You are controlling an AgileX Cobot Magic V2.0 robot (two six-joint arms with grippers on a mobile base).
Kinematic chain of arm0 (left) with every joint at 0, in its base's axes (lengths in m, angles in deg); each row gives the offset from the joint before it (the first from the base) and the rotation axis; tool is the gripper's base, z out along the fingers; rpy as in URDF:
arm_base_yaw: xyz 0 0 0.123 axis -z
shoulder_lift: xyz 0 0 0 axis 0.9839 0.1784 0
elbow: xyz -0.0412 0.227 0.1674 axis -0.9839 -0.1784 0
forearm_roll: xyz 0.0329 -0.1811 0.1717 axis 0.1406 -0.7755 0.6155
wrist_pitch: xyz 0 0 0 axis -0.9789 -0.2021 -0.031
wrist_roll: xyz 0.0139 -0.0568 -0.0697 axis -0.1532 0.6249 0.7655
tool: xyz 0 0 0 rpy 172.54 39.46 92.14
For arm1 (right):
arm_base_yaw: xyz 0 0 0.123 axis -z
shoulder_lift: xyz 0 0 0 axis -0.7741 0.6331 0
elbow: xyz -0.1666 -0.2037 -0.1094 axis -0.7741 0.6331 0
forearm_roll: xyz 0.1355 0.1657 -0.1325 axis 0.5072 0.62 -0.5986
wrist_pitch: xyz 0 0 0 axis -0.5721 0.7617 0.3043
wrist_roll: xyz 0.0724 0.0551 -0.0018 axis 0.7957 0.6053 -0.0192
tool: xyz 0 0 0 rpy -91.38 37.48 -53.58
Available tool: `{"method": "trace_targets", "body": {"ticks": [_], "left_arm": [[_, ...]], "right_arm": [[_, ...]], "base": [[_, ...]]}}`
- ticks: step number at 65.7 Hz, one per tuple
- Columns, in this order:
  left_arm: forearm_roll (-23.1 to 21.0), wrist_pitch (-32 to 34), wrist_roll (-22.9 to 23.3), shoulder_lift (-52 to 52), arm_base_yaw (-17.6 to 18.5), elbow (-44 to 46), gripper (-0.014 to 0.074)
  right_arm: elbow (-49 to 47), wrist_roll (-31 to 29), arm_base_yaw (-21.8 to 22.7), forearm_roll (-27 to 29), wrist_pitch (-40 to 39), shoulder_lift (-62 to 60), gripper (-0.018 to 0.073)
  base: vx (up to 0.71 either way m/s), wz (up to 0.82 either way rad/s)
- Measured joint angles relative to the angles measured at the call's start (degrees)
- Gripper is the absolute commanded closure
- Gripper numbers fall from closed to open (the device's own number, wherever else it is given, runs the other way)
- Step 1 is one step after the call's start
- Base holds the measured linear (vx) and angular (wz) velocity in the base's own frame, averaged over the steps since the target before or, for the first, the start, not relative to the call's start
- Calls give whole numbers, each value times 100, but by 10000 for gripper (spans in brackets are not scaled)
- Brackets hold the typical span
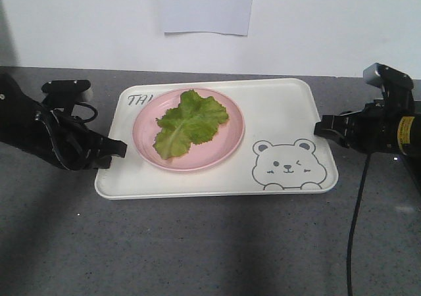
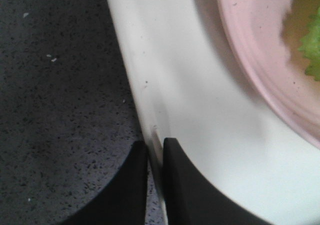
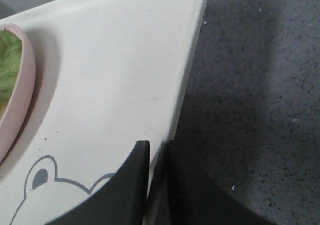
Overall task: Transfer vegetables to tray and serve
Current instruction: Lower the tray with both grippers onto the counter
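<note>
Fingers (image 2: 172, 185) of the left gripper (image 2: 155, 150) are pinched on the tray's (image 2: 170, 85) left rim: one dark finger sits outside over the bench (image 2: 60, 110), the other inside on the cream surface, with the thin rim caught in the narrow gap between them. Those of the right gripper (image 3: 157, 150) do the same on the opposite rim, one finger (image 3: 132, 185) on the tray floor just beside the bear drawing (image 3: 45, 177), the other out over the speckled grey bench. Both pairs look clenched on the rim, not released.

Seen from the front, the two grips sit on opposite short sides of the tray, roughly level with each other, which suits a balanced two-handed lift so the load stays flat.

Between the two sets of fingers, inward from the left pair and further from the right, the pink plate (image 1: 188, 129) rests on the tray with the lettuce leaf (image 1: 189, 123) lying flat in its middle. So the vegetables are already on the tray, carried by the plate, and the transfer seems done. Serving remains: I judge the next move to be lowering both sides together, evenly, since a tilt could slide the plate toward the lower rim.
</note>
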State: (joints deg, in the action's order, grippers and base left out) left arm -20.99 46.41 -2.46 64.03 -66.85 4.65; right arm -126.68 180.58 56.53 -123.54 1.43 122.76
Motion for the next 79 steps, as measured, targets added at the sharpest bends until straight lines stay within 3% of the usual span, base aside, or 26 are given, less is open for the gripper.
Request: {"method": "trace_targets", "body": {"ticks": [20,60,79], "left_arm": [[190,93,0,236,0,0,602],[265,141,17,767,0,17,602],[325,152,24,767,0,17,602]], "right_arm": [[0,-106,-38,0,-59,326,482],[0,-168,-382,0,613,639,476],[11,-168,-399,0,652,701,407]], "base": [[0,0],[0,0],[0,0]]}}
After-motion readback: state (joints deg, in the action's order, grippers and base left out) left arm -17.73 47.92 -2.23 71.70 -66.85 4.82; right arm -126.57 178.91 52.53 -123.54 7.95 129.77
